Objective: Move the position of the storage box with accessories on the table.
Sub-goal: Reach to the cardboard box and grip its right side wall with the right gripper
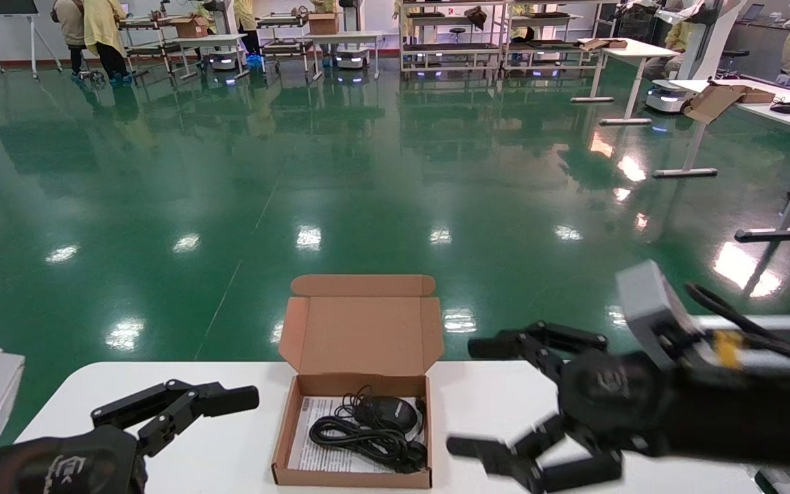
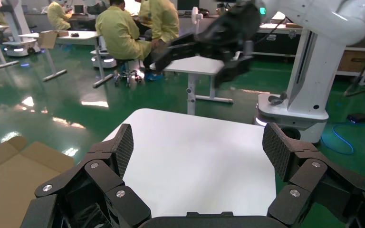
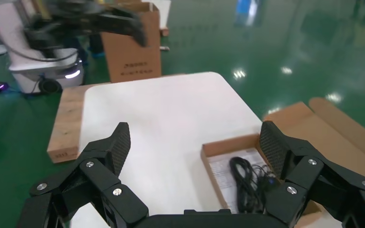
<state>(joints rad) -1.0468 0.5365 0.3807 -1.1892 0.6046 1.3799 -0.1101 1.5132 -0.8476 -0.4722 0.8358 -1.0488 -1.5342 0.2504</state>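
The storage box (image 1: pixel 284 439) is brown cardboard and sits on the white table (image 1: pixel 217 453) near its front middle, lid (image 1: pixel 361 333) standing open at the back. Inside lie a black mouse (image 1: pixel 389 410), its coiled cable (image 1: pixel 361 439) and a white printed sheet (image 1: pixel 309 446). My right gripper (image 1: pixel 467 396) is open and hovers just right of the box; its wrist view shows the box wall (image 3: pixel 228 146), the cable (image 3: pixel 247 178) and the gripper (image 3: pixel 196 142). My left gripper (image 1: pixel 227 400) is open and empty, left of the box; its wrist view (image 2: pixel 199 147) shows bare table (image 2: pixel 195 166).
Green floor lies beyond the table's far edge. Other white desks (image 1: pixel 779 113) stand far right. A white robot base (image 2: pixel 309 80) stands past the table's right end. A cardboard carton (image 3: pixel 133 47) and a wooden board (image 3: pixel 66 123) lie on the floor past the left end.
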